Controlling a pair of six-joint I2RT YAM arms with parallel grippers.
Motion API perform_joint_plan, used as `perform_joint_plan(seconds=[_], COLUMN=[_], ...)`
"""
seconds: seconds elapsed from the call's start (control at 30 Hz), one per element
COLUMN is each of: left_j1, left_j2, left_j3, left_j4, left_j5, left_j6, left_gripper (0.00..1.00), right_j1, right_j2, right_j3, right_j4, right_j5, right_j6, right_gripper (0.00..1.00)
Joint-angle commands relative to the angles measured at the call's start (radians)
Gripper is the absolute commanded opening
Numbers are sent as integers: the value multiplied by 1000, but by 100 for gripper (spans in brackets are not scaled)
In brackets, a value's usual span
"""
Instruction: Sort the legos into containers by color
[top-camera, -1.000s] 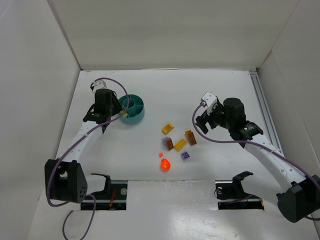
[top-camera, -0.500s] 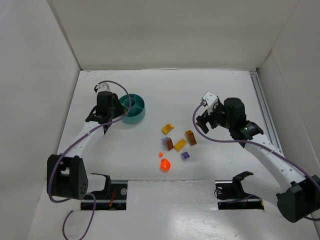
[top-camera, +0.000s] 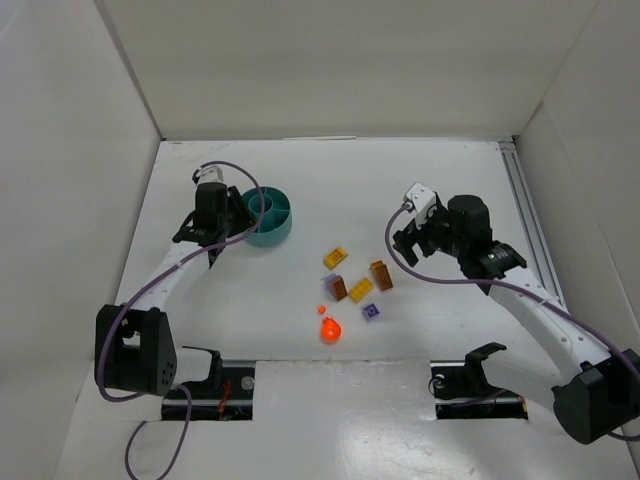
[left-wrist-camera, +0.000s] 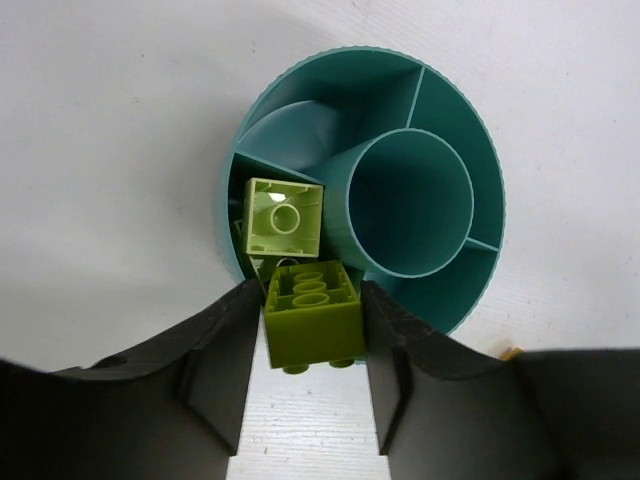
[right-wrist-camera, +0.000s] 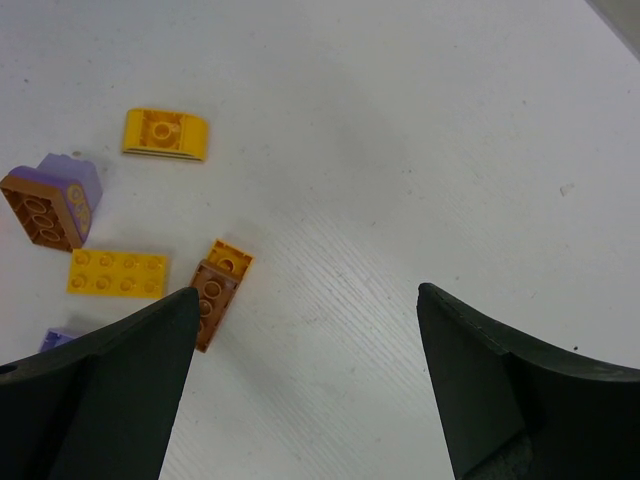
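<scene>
Legos (top-camera: 361, 289) and teal dish (top-camera: 272, 238): a lime brick held at the dish rim

Left pincer (left-wrist-camera: 312, 305) is clamped on a lime green brick (left-wrist-camera: 312, 312), its fingers pressed on two opposite side walls, hollow underside facing the camera. The brick hangs over the near rim of the dish, just beside the compartment where another lime brick (left-wrist-camera: 285, 217) already lies. No brick shows in the central cup (left-wrist-camera: 410, 200). Judged from this, the step in hand is the release of the held brick into the lime compartment.

Right pincer (right-wrist-camera: 307, 292) stands wide apart, holding nothing, above the desk (right-wrist-camera: 420, 120) beside the loose pile. Its view shows:
- a yellow curved piece (right-wrist-camera: 166, 134);
- a yellow plate (right-wrist-camera: 117, 273);
- a brown brick (right-wrist-camera: 40, 208) touching a purple one;
- a second brown brick (right-wrist-camera: 208, 305) touching an orange-yellow one.

Whether either pair is joined cannot be told. The top view adds a small purple piece (top-camera: 370, 311) and an orange-red bit (top-camera: 330, 329) nearer the arm bases. All of these lie well apart from the dish.

Handling, as a judgement: each brick is likely light, rigid and smooth-walled. It will not deform, but it may slip or twist out of a corner pinch. The best hold is across two flat parallel side walls, low on the body, with the fingers clear of neighbours. Touching pieces, if joined, will probably rise as one and need separating before they can be sorted.
</scene>
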Motion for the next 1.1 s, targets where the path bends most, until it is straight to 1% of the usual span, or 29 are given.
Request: perform_joint_plan(seconds=[0.0, 0.03, 0.07, 0.17, 0.27, 0.33, 0.37, 0.4, 0.47, 0.53, 0.57, 0.6, 0.73, 0.77, 0.87, 0.97, 1.03, 1.07], left_j1=[3, 3, 3, 3, 3, 3, 3, 3, 3, 3, 3, 3, 3, 3, -9, -78, -112, -148], left_j2=[0, 0, 0, -12, -33, -44, -56, -56, -82, -108, -119, -128, -185, -219, -274, -343, -389, -400], left_j3=[16, 16, 16, 35, 56, 66, 76, 76, 102, 113, 113, 122, 122, 122, 95, 56, 20, 9], left_j4=[27, 27, 27, 17, -7, -16, -16, -16, -26, -35, -44, -44, -78, -78, -78, -87, -87, -87], left_j5=[-8, -8, -8, -17, -40, -49, -49, -49, -49, -49, -49, -49, -17, -8, 33, 44, 44, 44], left_j6=[4, 3, 3, 3, 3, 3, 3, 3, 13, 22, 22, 22, 11, 11, -32, -65, -87, -96], left_gripper=[42, 42, 46, 51, 60, 70, 73, 73, 78, 89, 92, 100, 100, 100, 100, 100, 100, 100], right_j1=[-11, -11, -11, -11, -11, -11, -11, -11, -11, -11, -11, -11, -11, -11, 2, 30, 73, 88], right_j2=[-2, -2, -2, -2, -2, -2, -2, -2, -2, -2, -2, -2, -2, -2, -2, -2, 27, 40], right_j3=[5, 5, 5, 5, 5, 5, 5, 5, 5, 5, 5, 5, 5, 5, -26, -83, -123, -123], right_j4=[12, 12, 12, 12, 12, 12, 12, 12, 12, 12, 12, 12, 3, 3, -7, 34, 61, 70], right_j5=[16, 16, 16, 16, 7, 7, 7, -2, -2, -2, -2, -2, -2, -2, -20, -30, -4, 37], right_j6=[-6, -6, -6, -6, -6, -6, -15, -15, -15, -15, -15, -15, -4, 20, 43, 88, 143, 167], right_gripper=[94, 94, 94, 94, 94, 94, 94, 94, 94, 94, 94, 94, 94, 94, 92, 92, 92, 92])
